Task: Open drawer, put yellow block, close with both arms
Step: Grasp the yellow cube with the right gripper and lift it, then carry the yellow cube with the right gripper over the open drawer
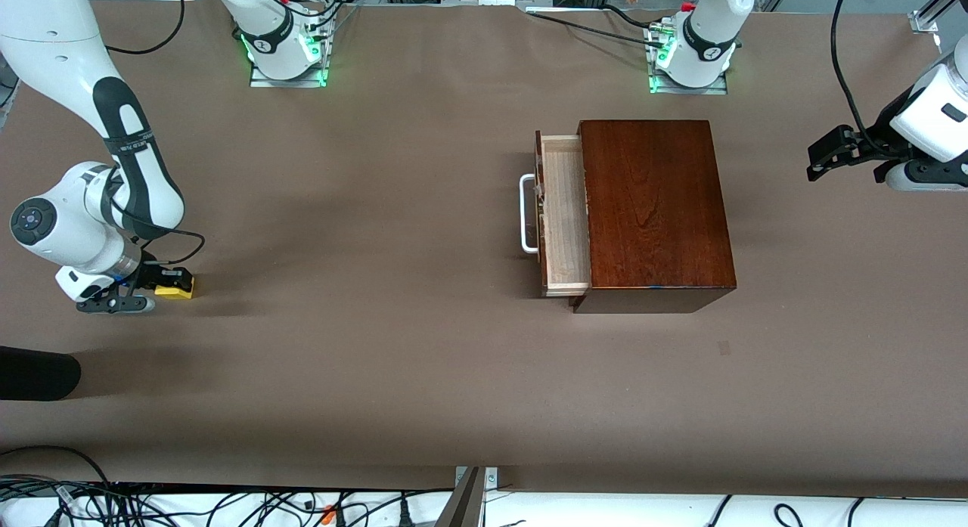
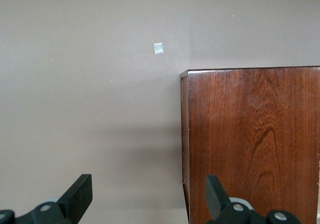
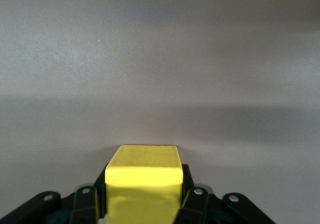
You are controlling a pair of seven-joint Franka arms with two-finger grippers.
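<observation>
Yellow block [image 1: 175, 288] sits clamped in the right end effector [image 1: 162, 283] on the surface; left end effector [image 1: 826, 158] (fingers spread, empty) waits beside the part-open drawer's [image 1: 563, 217] box [image 1: 654, 209].

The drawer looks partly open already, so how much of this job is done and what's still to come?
Done: the drawer stands pulled out of the wooden box, empty. In hand: the right gripper is shut on the yellow block down at the table, at the right arm's end. The left gripper waits open beside the box. Left: carry the block to the drawer, drop it in, push it closed.
</observation>
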